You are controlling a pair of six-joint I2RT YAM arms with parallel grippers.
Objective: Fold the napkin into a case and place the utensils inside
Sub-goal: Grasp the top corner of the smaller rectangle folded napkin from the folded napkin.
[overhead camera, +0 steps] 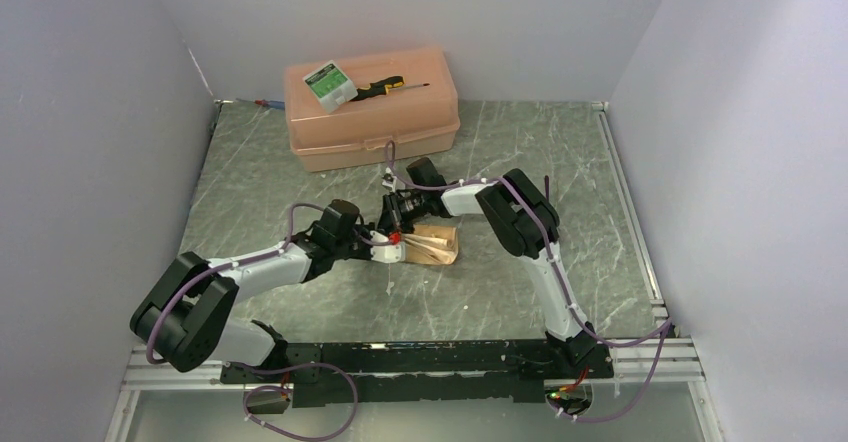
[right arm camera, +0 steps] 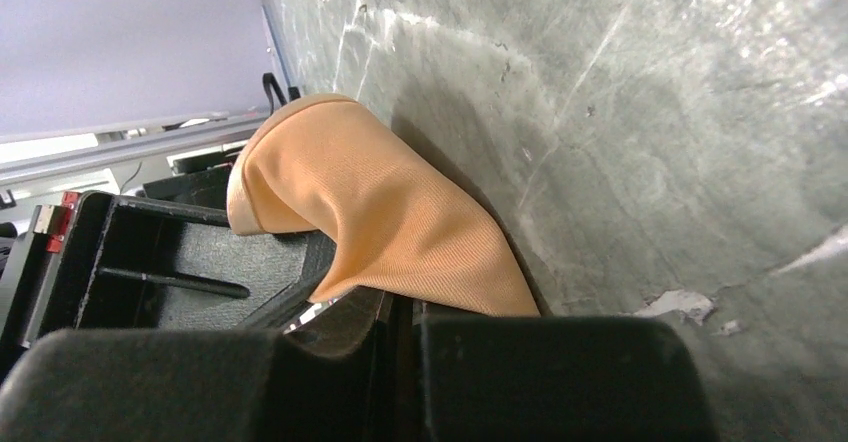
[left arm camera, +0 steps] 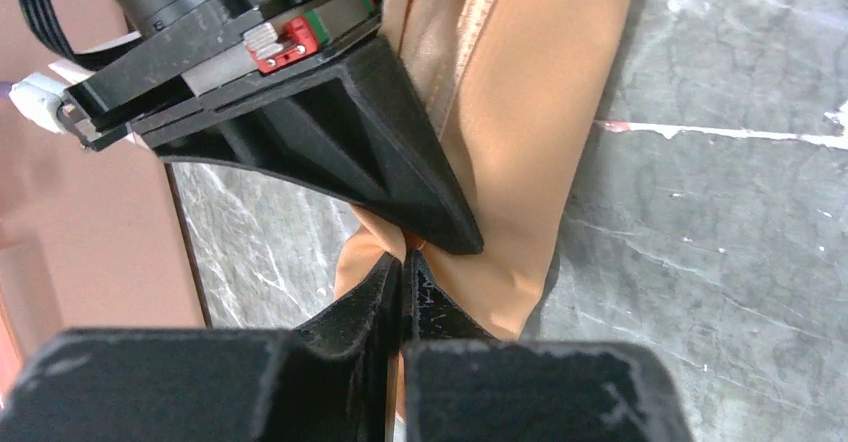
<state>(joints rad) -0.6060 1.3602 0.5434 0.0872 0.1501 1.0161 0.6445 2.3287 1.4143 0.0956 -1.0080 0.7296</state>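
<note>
The peach-orange napkin (overhead camera: pixel 437 245) lies folded into a narrow strip at mid-table. Both grippers meet at its left end. My left gripper (overhead camera: pixel 393 253) comes in from the left, and in its wrist view its fingertips (left arm camera: pixel 405 260) are shut, pinching a bunched corner of the cloth (left arm camera: pixel 520 122). My right gripper (overhead camera: pixel 398 224) reaches in from the right at a shallow slant. Its jaws (right arm camera: pixel 405 304) are shut where the cloth (right arm camera: pixel 390 212) humps up from them. A thin shiny metal sliver (right arm camera: pixel 305 314) shows under the cloth beside the left finger. Otherwise the utensils are hidden.
A rigid peach plastic box (overhead camera: pixel 400 127) stands at the back of the table, with a green-and-white packet (overhead camera: pixel 330 84) and a black-and-yellow screwdriver (overhead camera: pixel 385 86) on its lid. Pale walls close in left, right and behind. A metal rail (overhead camera: pixel 400 347) runs along the near edge.
</note>
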